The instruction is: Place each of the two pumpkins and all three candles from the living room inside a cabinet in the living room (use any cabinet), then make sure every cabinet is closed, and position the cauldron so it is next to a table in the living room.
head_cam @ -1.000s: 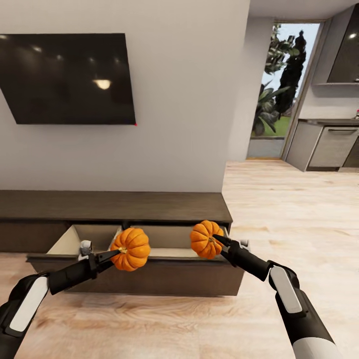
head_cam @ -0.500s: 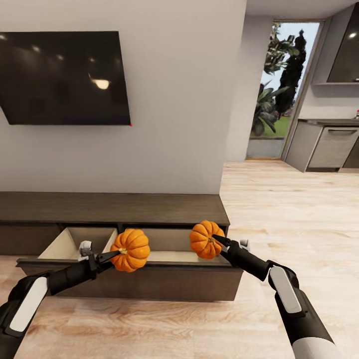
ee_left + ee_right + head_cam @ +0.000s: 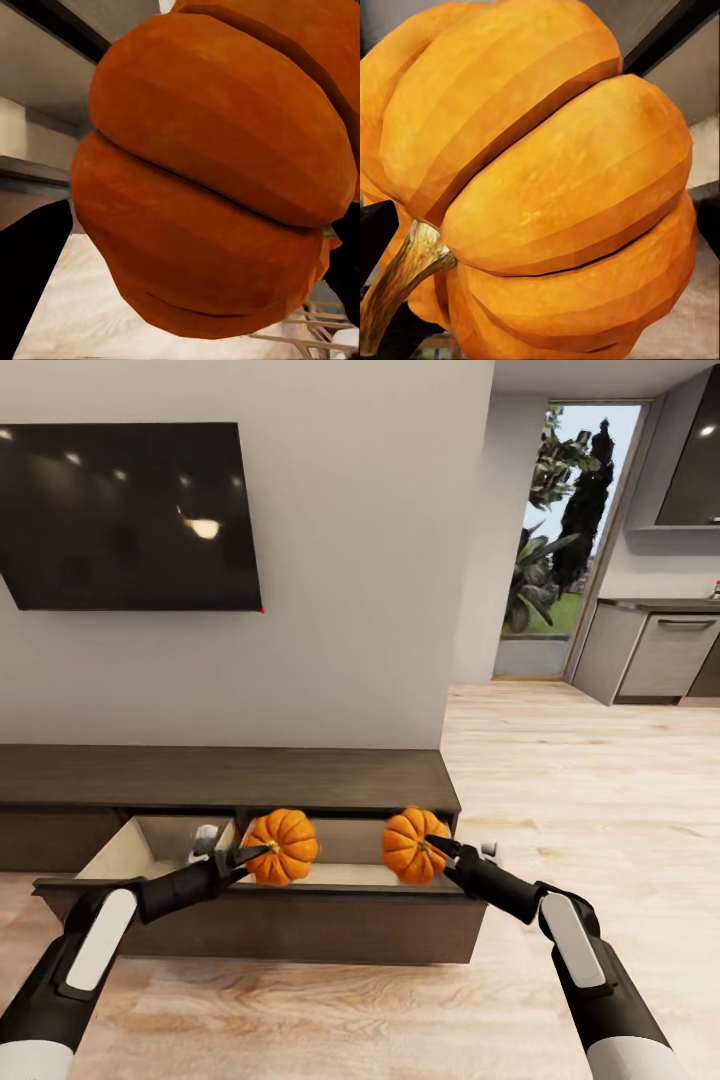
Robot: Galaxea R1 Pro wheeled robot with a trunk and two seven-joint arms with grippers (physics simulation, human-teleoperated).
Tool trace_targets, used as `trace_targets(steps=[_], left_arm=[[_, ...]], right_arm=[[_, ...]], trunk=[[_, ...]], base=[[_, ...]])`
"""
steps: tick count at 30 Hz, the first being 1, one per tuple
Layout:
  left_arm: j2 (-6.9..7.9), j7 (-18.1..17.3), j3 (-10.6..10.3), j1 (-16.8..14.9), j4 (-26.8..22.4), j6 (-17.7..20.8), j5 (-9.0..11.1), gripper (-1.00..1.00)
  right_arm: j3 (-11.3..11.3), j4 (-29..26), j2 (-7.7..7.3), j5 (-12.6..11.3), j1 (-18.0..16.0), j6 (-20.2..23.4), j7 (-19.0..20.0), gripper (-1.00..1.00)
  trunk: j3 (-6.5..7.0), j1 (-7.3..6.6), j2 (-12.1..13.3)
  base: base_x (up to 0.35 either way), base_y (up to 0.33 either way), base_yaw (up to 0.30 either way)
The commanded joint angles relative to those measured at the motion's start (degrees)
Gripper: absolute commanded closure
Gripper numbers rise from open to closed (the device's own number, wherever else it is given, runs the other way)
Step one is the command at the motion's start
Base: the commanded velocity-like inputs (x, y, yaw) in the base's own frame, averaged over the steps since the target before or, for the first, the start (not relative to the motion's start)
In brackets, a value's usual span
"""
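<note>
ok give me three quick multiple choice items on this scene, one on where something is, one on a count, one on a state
1. Where is the left gripper's pumpkin?
A. over the open drawer
B. on the floor
C. on top of the cabinet

2. How many pumpkins are in the head view?
A. one
B. two
C. three

3. What state is the drawer in?
A. shut
B. pulled open
C. taken out of the cabinet

Answers:
1 A: the head view shows it held above the drawer's pale inside.
2 B: the right gripper holds the other pumpkin.
3 B: its front stands out from the cabinet and its inside shows.
</note>
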Motion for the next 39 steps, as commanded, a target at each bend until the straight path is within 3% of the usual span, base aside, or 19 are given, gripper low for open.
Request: trace_targets(steps=[1, 4, 7, 11, 19, 26, 35, 39], left_arm=[[-1.08, 1.5, 0.1, -0.1, -0.1, 0.4, 0.5, 1.0], [-3.91, 6.2, 0.0, -0.1, -0.3, -0.3, 0.0, 1.0], [-4.67, 7.8, 0.0, -0.1, -0.4, -1.1, -0.2, 1.0], [-4.89, 8.3, -0.1, -0.1, -1.1, -4.0, -0.4, 1.0], [-4.91, 8.4, -0.3, -0.1, -1.6, -5.5, -0.5, 1.0], [-4.91, 8.3, -0.4, -0.1, -1.7, -6.9, -0.5, 1.0], [-4.9, 8.3, -0.5, -0.1, -1.7, -8.4, -0.6, 1.0], [-4.9, 8.4, -0.6, -0.1, -1.5, -9.3, -0.7, 1.0]], right_arm=[[-0.1, -0.1, 0.02, -0.3, 0.0, 0.3, -1.3, 1.0], [0.0, -0.4, 0.02, -0.2, -0.2, -0.2, -5.7, 1.0], [0.3, -0.5, 0.08, 0.0, -0.3, -0.3, -6.8, 1.0], [0.4, -2.1, 0.03, 0.1, -0.4, -0.3, -7.2, 1.0], [0.7, -4.7, 0.11, 0.9, -0.4, -3.1, -7.0, 1.0], [5.4, -4.6, 0.11, 1.0, -0.4, -8.2, -7.0, 1.0], [6.2, -3.9, 0.13, 1.3, -0.4, -9.2, -7.0, 1.0], [6.2, -3.8, 0.25, 3.3, -0.4, -9.2, -7.1, 1.0]], trunk=[[-0.05, -0.01, 0.0], [-0.05, -0.01, 0.0], [-0.05, -0.01, 0.0], [-0.05, -0.01, 0.0], [-0.05, -0.01, 0.0], [-0.05, -0.01, 0.0], [-0.05, -0.01, 0.0], [-0.05, -0.01, 0.0]], base=[[0.0, 0.0, 0.0], [0.0, 0.0, 0.0], [0.0, 0.0, 0.0], [0.0, 0.0, 0.0], [0.0, 0.0, 0.0], [0.0, 0.0, 0.0], [0.08, -0.024, 0.0], [0.073, -0.089, 0.0]])
